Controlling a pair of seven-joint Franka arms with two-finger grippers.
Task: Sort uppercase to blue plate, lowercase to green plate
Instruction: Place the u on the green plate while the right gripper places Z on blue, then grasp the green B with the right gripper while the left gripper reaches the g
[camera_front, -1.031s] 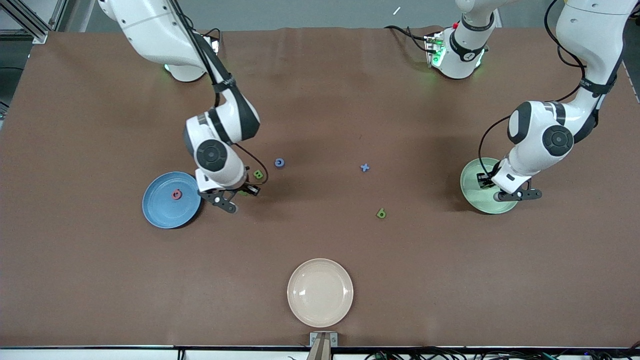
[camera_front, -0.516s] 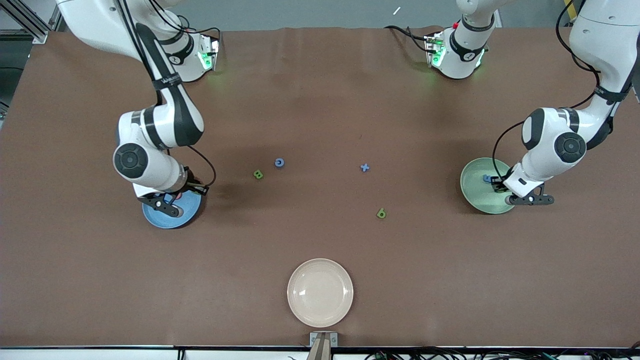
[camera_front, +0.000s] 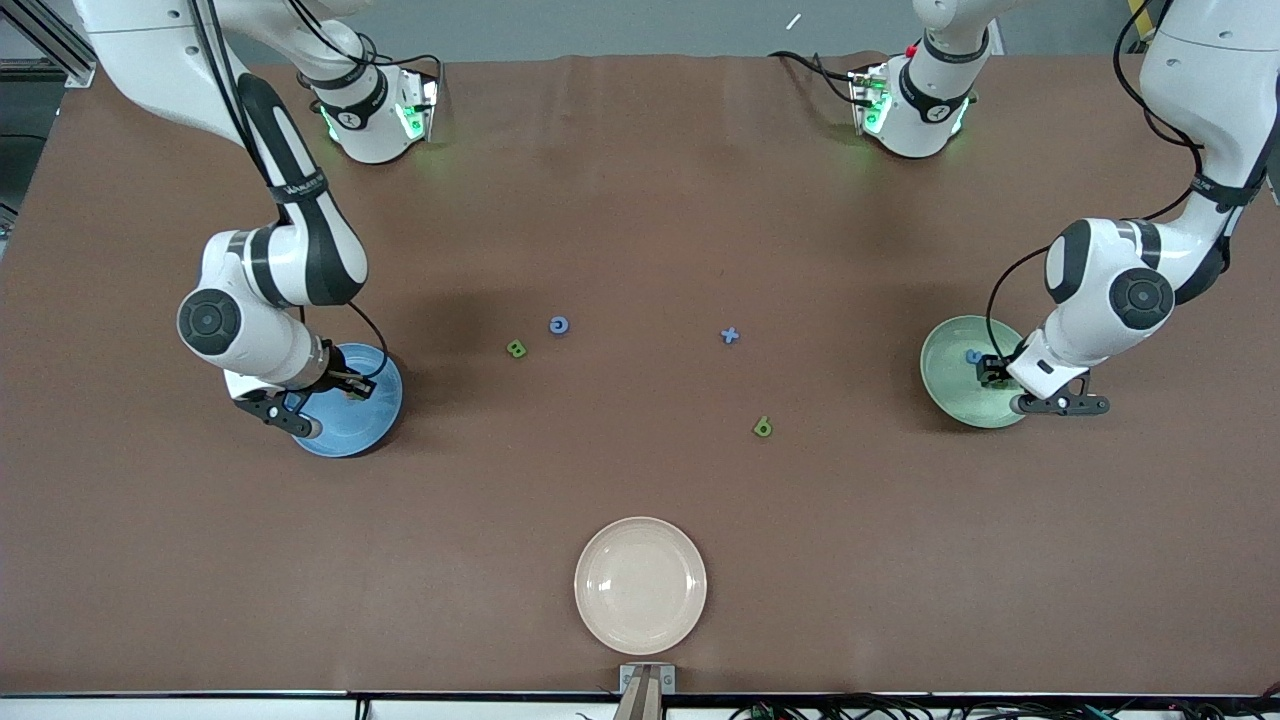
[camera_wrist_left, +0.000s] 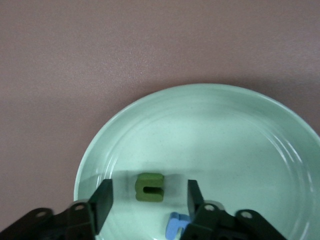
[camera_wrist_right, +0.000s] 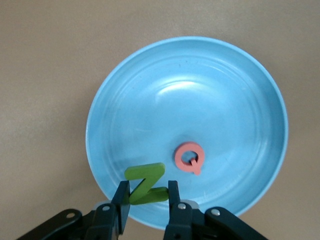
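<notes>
- I have the right gripper (camera_wrist_right: 146, 200) over the blue plate (camera_wrist_right: 240, 90), pinched on the green N (camera_wrist_right: 146, 184). It's thin foam: light, a bit squashy, not fragile, so I judge a light pinch across a stroke is enough.
- The pink Q lies in the blue plate just beside the held N, not touching it.
- My left gripper (camera_wrist_left: 146, 200) is low over the green plate (camera_wrist_left: 260, 125), jaws apart, nothing between them but air.
- The green u (camera_wrist_left: 149, 186) lies flat in the green plate between those parted fingers, untouched; the blue m (camera_wrist_left: 176, 225) lies beside it, partly hidden by a finger.
- Relative to the blue plate: green B (camera_front: 516, 348) and blue C (camera_front: 559, 325) lie toward the green plate; blue x (camera_front: 730, 335) and green q/b (camera_front: 762, 427) closer still to the green plate.
- The cream plate (camera_front: 640, 585) sits nearer the front camera than the blue plate.
</notes>
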